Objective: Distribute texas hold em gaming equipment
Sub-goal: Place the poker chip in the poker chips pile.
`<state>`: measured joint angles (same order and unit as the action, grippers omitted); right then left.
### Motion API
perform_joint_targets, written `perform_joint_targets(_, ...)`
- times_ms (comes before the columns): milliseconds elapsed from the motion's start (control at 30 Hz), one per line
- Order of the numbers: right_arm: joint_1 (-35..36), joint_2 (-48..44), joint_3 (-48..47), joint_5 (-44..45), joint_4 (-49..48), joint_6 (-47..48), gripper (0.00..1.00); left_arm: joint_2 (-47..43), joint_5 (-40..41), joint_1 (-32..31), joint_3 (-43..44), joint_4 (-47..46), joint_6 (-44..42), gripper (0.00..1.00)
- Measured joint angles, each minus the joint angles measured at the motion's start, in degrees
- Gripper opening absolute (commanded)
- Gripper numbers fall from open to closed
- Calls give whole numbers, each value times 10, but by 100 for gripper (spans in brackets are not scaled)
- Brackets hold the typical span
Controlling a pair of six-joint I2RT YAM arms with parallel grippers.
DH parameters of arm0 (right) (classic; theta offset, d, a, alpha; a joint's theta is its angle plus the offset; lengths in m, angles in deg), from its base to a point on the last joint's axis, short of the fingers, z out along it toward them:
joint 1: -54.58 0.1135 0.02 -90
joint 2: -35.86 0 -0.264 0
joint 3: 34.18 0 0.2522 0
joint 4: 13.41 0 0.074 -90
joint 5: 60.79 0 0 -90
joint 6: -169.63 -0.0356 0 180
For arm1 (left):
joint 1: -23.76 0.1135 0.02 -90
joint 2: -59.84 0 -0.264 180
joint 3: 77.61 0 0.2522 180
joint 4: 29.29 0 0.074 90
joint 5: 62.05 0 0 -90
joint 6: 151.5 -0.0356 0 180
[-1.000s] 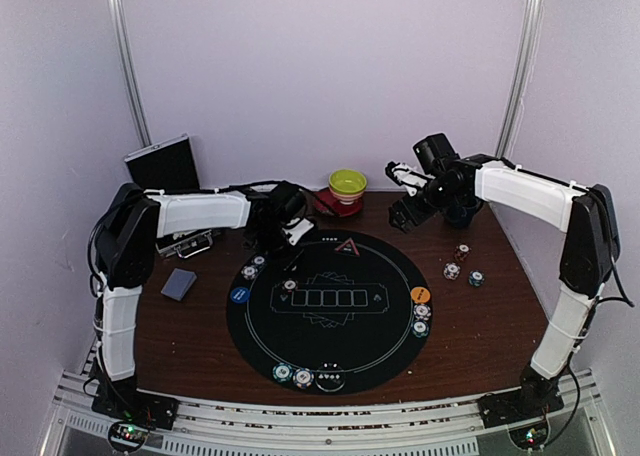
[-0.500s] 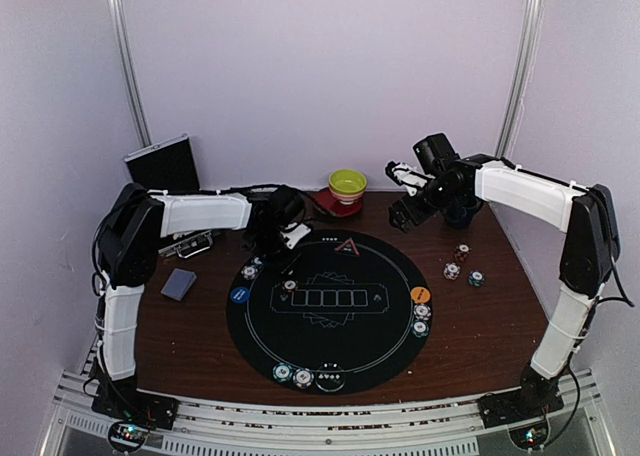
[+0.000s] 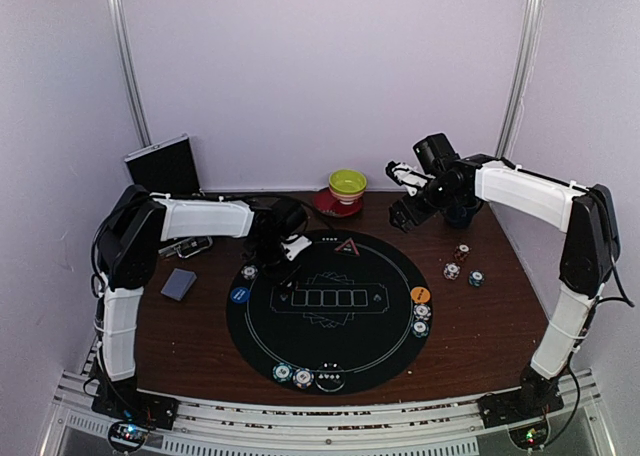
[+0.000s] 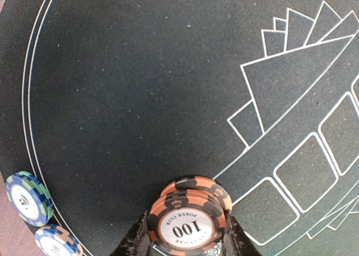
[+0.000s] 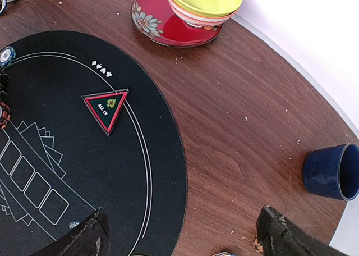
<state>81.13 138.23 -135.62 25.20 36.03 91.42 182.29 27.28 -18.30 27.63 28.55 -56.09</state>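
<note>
1. A small stack of orange-and-black chips (image 4: 189, 223), the top one marked 100, sits between the fingers of the left gripper (image 3: 287, 248), which is closed on it from both sides.
2. The stack is over the far-left part of the round black mat (image 3: 330, 351), close to the printed row of card boxes. I cannot tell whether it touches the mat.
3. At the left rim of the mat lie two blue-striped chips (image 4: 28, 197) and, a little nearer to me, a blue button disc (image 3: 240, 295).
4. At the right rim there is an orange button disc (image 3: 420, 295).
5. Three small stacks of chips (image 3: 452, 271) stand on the wooden table (image 3: 500, 326) to the right of the mat. A deck of grey-blue cards (image 3: 180, 283) lies to the left of it.
6. The right gripper (image 5: 182, 236) hangs above the far-right part of the table with its jaws wide apart and nothing between them. The yellow-green bowl (image 5: 205, 0) and the dark blue mug (image 5: 334, 172) stand near it.
</note>
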Motion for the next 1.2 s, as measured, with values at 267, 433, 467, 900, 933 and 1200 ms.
perform_joint_targets(267, 0, 0, 2, 0, -2, 0, 93, 0, 0, 0, 0, -3, -3, 15)
perform_joint_targets(433, 0, 0, 2, 0, -4, 0, 93, 0, 0, 0, 0, -5, -4, 16)
perform_joint_targets(467, 0, 0, 2, 0, -4, 0, 93, 0, 0, 0, 0, -5, -4, 16)
perform_joint_targets(900, 0, 0, 3, 1, -4, 0, 93, 0, -6, 0, 0, -7, -4, 43)
perform_joint_targets(933, 0, 0, 3, 1, -4, 0, 93, 0, -6, 0, 0, -7, -4, 45)
perform_joint_targets(1200, 0, 0, 3, 1, -4, 0, 93, 0, -6, 0, 0, -7, -5, 54)
